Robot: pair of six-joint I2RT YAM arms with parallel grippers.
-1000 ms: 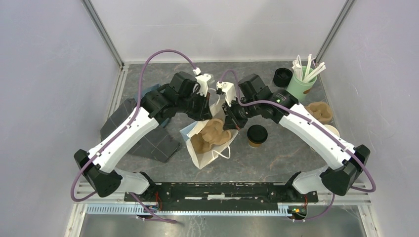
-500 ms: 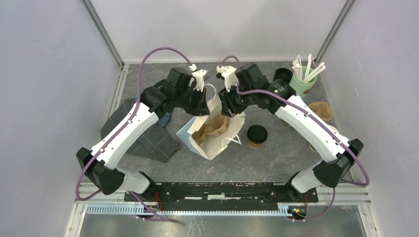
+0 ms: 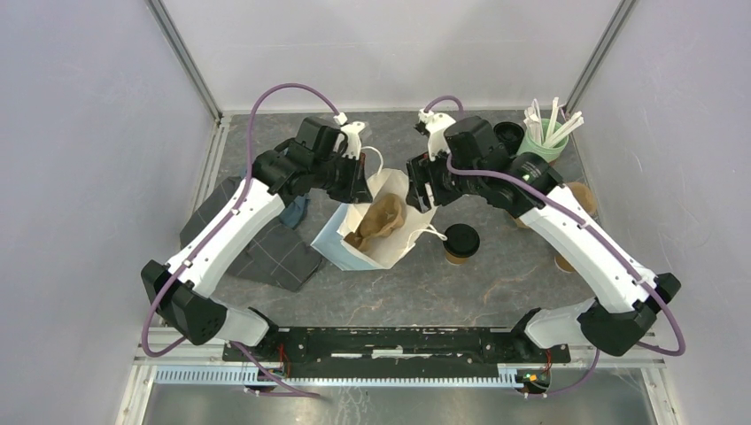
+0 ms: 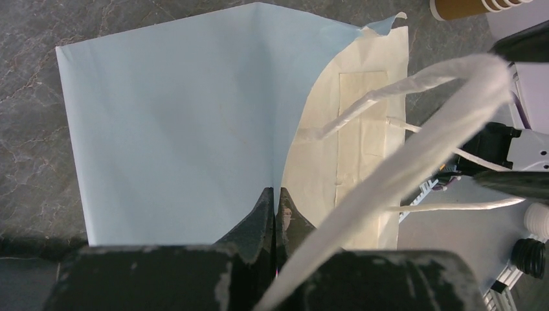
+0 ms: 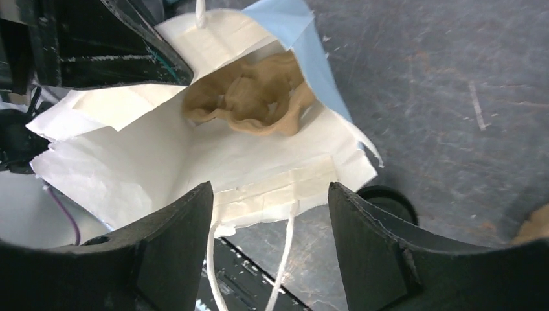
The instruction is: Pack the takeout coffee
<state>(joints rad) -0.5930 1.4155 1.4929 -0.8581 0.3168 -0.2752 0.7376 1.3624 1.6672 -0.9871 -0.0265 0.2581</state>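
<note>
The pulp carrier [image 3: 379, 220] crowds the open bag [image 3: 342, 240]; the coffee [image 3: 460, 240] stands unobstructed just right of it.

Soft, even light falls from overhead, so the pale walls read bright and the arms throw only faint, diffuse shadows on the grey table [image 3: 496, 274]. In the left wrist view the white handle [image 4: 414, 149], close to the lens, is blurred and dull greyish white, while the left gripper [image 4: 274, 192] is a black silhouette against the evenly lit paper bag [image 4: 175, 123]. In the right wrist view the right gripper [image 5: 268, 191] looms dark and soft-edged, the bag's cream inside glows bright, and the tabletop carries a dull sheen.
</note>
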